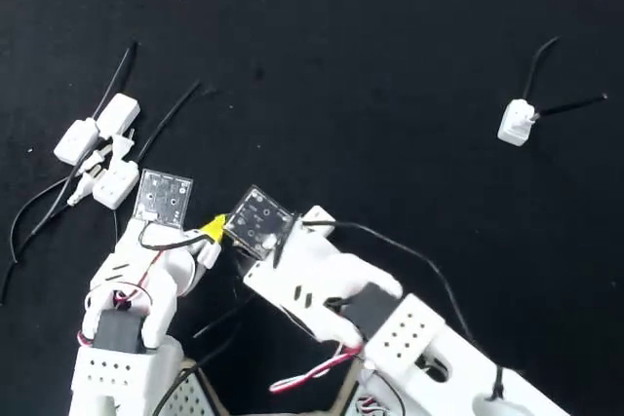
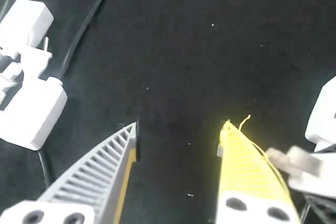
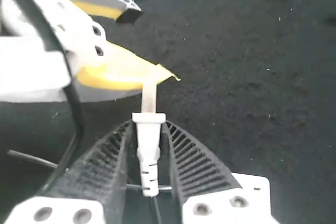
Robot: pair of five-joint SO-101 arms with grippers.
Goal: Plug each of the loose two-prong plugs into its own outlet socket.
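From above, the black desk (image 1: pixel 370 75) carries a cluster of white blocks (image 1: pixel 97 143) with black cords at its left side, and one more white block (image 1: pixel 517 124) lies well apart at the far right. The left arm (image 1: pixel 132 289) and the right arm (image 1: pixel 331 284) sit close together near the cluster. In the left wrist view, the left end effector (image 2: pixel 181 127) is spread wide over bare cloth and holds nothing. The cluster lies off to one side of it, though which of those pieces are sockets and which are plugs is hard to tell. In the right wrist view, the right end effector (image 3: pixel 147 124) is closed on a white plug (image 3: pixel 148 145), prongs pointing forward, just short of the left one's yellow finger (image 3: pixel 126 74). The step in hand looks like carrying this plug to a socket. The next move probably calls for swinging it toward the cluster, squaring the prongs with a free socket's slots, and using the open left end effector to steady that block.
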